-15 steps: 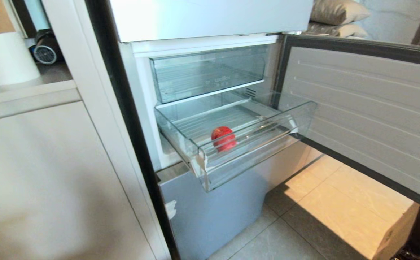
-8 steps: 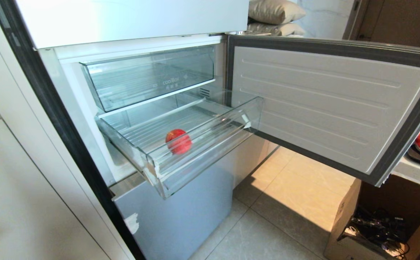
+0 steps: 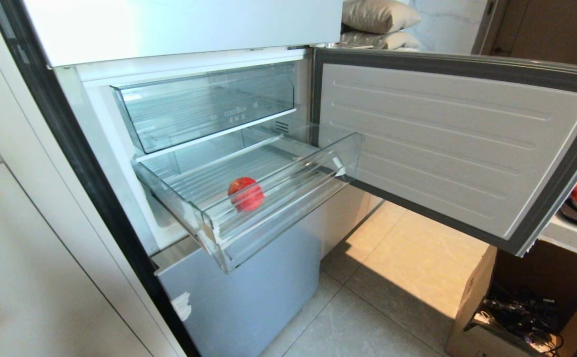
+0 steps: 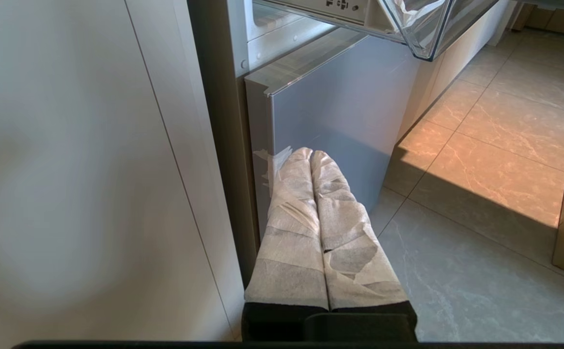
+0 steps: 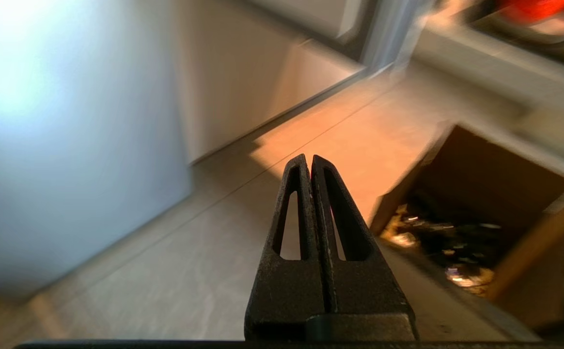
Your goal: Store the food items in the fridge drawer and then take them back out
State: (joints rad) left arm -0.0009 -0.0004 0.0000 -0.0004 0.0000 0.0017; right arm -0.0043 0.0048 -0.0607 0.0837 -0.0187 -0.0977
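the fridge drawer (image 3: pixel 278 198), clear plastic with a thick front lip, stands pulled well out of the fridge body, and its white-patched front corner (image 3: pixel 208 233) juts toward the camera. the red fruit (image 3: pixel 245 194) sits on the ribbed drawer floor close behind the front lip, nearer that white-patched corner than the far one, touching nothing else. above the drawer a second clear bin (image 3: pixel 204 106) with faint lettering on its front is pushed in. the fridge door (image 3: pixel 447 144) hangs swung open to the right, its pale ribbed inner lining facing the room. below the drawer is a glossy pale-blue panel (image 3: pixel 249 292), with a white scuff at its left edge. the floor (image 3: pixel 368 317) is grey marbled tile, with a warm patch of sunlight under the open door. a cardboard box (image 3: pixel 511 307) full of dark cables stands on the floor at the right, and beside it a counter (image 3: pixel 566 235) edge carries a dark tray with something orange-red. neither arm shows in the head view. the left gripper (image 4: pixel 311 154), its fingers wrapped in white cloth and pressed together with nothing between them, hangs low before the blue panel. the right gripper (image 5: pixel 309 160) hangs over the floor near the box, black fingers closed and empty.
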